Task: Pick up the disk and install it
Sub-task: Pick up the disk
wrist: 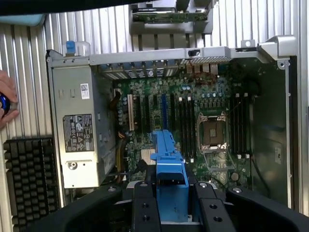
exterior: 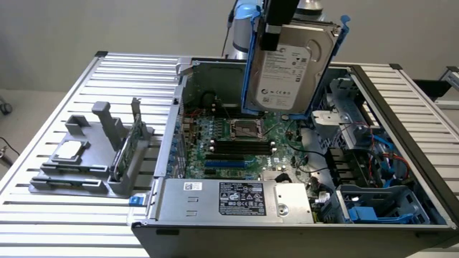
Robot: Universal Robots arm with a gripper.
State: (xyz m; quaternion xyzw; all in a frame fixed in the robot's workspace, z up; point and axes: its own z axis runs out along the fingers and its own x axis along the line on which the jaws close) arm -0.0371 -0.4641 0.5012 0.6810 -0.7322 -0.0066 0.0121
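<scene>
**Disk** [exterior: 291, 67]: silver-grey drive with a white label on its face and a blue carrier round its edge. I hold it aloft and tilted above the open computer case [exterior: 287, 242], clear of everything inside.

**Hand** [wrist: 174, 210]: mine. The black fingers [wrist: 145, 212] are closed partway onto the carrier's two sides and grip it. Nothing else is held.

**Below the disk:** motherboard [exterior: 237, 142] with a bare processor socket [exterior: 244, 128] and rows of memory slots.

**Case, near wall:** grey power supply [exterior: 237, 199], labelled.

**Case, exterior view's right:** blue drive bay [exterior: 373, 209], with cables beside it.

**Surface** [exterior: 43, 215]: slatted metal, carrying the case.

**On the surface, exterior view's left, well apart from the disk:** grey holder [exterior: 93, 161]. A small square silver chip [exterior: 70, 150] lies flat on it, and a thin card [exterior: 135, 137] stands upright in a slot.

**Wrist view, outside the case beside the power supply:** black keyboard and, near it, a person's fingertips [wrist: 6, 96].
</scene>
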